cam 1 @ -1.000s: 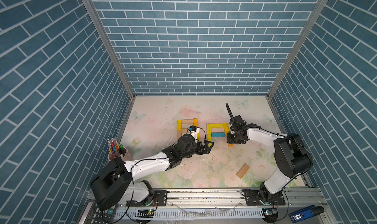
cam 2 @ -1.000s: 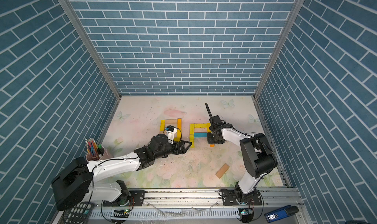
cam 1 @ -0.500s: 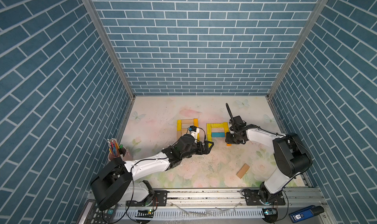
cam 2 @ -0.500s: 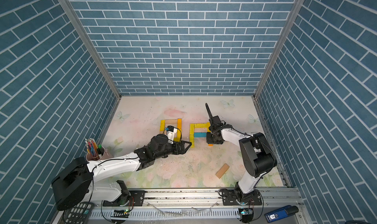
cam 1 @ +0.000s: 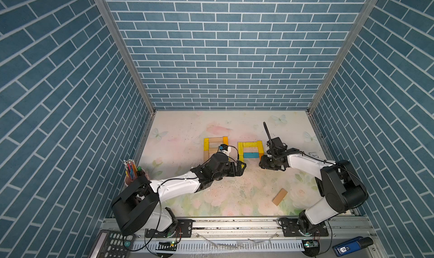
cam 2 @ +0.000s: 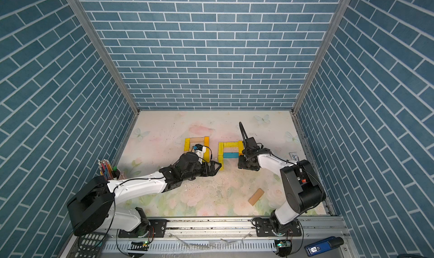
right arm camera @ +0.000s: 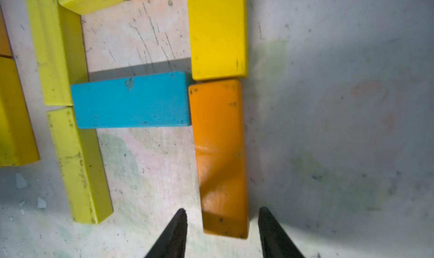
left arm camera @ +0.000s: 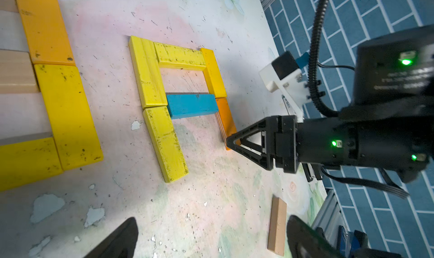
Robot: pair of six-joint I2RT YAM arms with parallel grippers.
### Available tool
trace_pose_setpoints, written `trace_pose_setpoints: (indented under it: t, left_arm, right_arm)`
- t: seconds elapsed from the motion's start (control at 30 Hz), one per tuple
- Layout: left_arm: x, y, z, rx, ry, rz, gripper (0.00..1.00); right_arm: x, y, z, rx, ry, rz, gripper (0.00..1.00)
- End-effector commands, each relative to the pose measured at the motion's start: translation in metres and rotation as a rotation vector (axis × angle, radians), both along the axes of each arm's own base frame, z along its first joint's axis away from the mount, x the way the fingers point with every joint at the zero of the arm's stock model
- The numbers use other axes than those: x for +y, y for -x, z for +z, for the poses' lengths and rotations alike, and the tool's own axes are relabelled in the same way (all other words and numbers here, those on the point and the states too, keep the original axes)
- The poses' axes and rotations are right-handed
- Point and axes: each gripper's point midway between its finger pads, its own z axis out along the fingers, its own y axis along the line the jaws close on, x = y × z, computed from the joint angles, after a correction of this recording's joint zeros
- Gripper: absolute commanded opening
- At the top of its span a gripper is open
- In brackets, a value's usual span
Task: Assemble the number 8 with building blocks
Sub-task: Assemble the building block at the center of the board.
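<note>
Two outlines of building blocks lie on the floral table. The left one [cam 1: 206, 146] is yellow, tan and orange. The right one has yellow sides [cam 1: 240, 148], a teal-blue crossbar [right arm camera: 131, 102] and an orange block [right arm camera: 218, 139] as its lower right leg. My right gripper [right arm camera: 222, 209] stands open astride the near end of that orange block, with a gap on each side. My left gripper [left arm camera: 211, 221] is wide open and empty, hovering low near the right outline's lower left yellow block [left arm camera: 165, 144]. A loose tan block [cam 1: 280, 197] lies near the front right.
A cup of pencils [cam 1: 131, 172] stands at the left wall. A calculator [cam 1: 112, 244] and a blue device [cam 1: 352, 245] lie in front of the rail. Blue brick walls enclose the table on three sides.
My right gripper's jaws have parted and let go of the orange block, which now lies flat below the yellow one. The left arm has moved slightly.
</note>
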Motion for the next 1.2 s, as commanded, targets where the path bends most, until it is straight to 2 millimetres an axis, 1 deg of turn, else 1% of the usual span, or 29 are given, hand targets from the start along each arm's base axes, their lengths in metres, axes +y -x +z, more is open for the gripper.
trace_pose_setpoints:
  t: [0.0, 0.27, 0.47, 0.63, 0.83, 0.9, 1.17]
  left_arm:
    - [0.006, -0.014, -0.006, 0.013, -0.064, 0.048, 1.00]
    - [-0.006, -0.036, -0.017, 0.046, -0.153, 0.055, 1.00]
    - [-0.016, -0.051, -0.036, 0.094, -0.239, 0.068, 1.00]
    - [-0.018, -0.061, -0.050, 0.111, -0.282, 0.089, 0.99]
    - [-0.032, -0.069, -0.059, 0.125, -0.275, 0.052, 1.00]
    - [-0.034, -0.073, -0.063, 0.134, -0.279, 0.050, 1.00]
    - [-0.032, -0.088, -0.079, 0.156, -0.285, 0.067, 1.00]
  right_arm:
    - [0.004, 0.000, 0.014, -0.027, -0.055, -0.042, 0.51]
    - [0.001, 0.008, 0.040, -0.110, -0.098, -0.024, 0.51]
    - [-0.009, 0.017, 0.056, -0.166, -0.087, -0.018, 0.51]
    - [-0.017, 0.026, 0.057, -0.176, -0.064, -0.015, 0.52]
    - [-0.020, 0.031, 0.057, -0.186, -0.064, -0.017, 0.51]
    - [-0.021, 0.032, 0.057, -0.188, -0.064, -0.018, 0.51]
    - [-0.022, 0.032, 0.060, -0.202, -0.065, -0.019, 0.51]
